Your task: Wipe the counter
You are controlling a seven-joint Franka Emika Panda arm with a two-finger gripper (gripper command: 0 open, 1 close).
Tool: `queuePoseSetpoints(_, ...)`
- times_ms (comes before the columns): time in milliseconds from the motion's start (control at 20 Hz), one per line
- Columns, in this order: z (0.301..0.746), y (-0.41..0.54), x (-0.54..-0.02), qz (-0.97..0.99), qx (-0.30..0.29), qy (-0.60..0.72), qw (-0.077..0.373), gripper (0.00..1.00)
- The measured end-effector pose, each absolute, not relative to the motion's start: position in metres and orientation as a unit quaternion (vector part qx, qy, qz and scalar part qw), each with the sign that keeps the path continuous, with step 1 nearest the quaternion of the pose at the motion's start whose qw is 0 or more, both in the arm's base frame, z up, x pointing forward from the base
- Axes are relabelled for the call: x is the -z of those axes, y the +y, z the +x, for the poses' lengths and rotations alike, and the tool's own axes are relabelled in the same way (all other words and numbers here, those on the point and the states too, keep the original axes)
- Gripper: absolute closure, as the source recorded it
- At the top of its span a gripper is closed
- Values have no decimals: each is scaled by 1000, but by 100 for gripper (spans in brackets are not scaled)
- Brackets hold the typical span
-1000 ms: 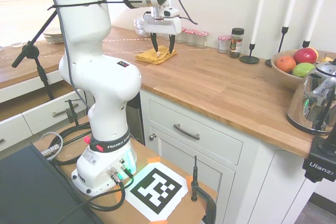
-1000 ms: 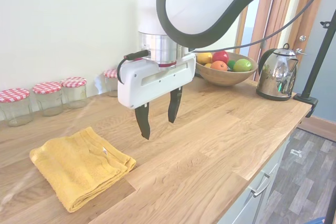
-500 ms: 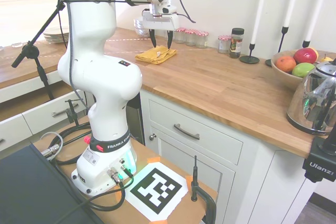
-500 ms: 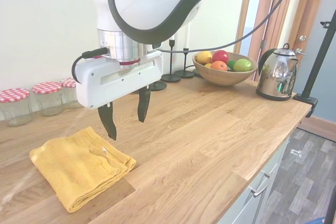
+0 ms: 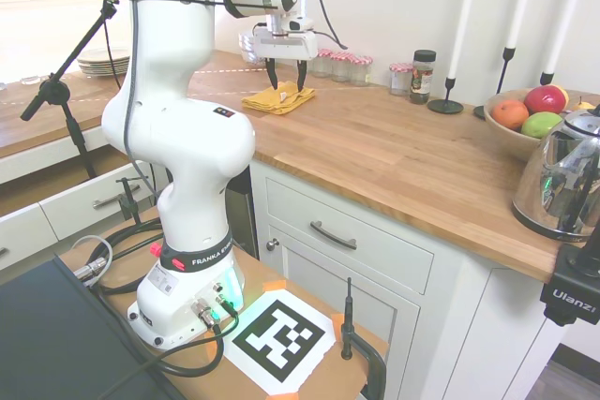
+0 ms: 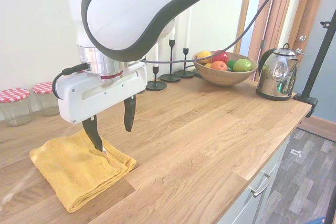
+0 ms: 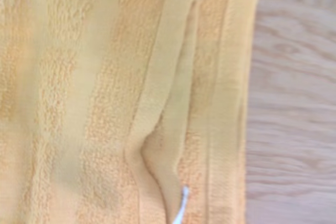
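The gripper (image 6: 111, 128) has its jaws spread, empty, above the folded yellow towel (image 6: 73, 169) lying on the table (image 6: 210, 140). Closing so near the edge, they may pinch only the top fold.

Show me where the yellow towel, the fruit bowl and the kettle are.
Yellow towel (image 6: 73, 174), second exterior view, folded top.
Fruit bowl (image 6: 223, 76), second exterior view, wooden side.
Kettle (image 6: 276, 80), second exterior view, shiny body.

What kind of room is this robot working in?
Most likely a home kitchen: a wooden counter on white cabinets, a shiny kettle beside a fruit bowl, and checked-lid jars against the wall. A folded yellow towel lies under the open gripper.
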State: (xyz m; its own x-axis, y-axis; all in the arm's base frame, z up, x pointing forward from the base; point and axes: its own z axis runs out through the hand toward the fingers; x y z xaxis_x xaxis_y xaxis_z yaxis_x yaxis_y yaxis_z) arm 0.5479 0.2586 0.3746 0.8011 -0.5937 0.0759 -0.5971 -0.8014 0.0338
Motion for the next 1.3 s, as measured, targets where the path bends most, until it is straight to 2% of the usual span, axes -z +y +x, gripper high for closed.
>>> queuePoseSetpoints(450, 552, 261, -337, 949, -15, -313, 40, 0)
queuePoseSetpoints(500, 552, 261, -336, 949, -15, -313, 40, 100)
queuePoseSetpoints(1300, 551, 264, -332, 949, -17, -315, 27, 100)
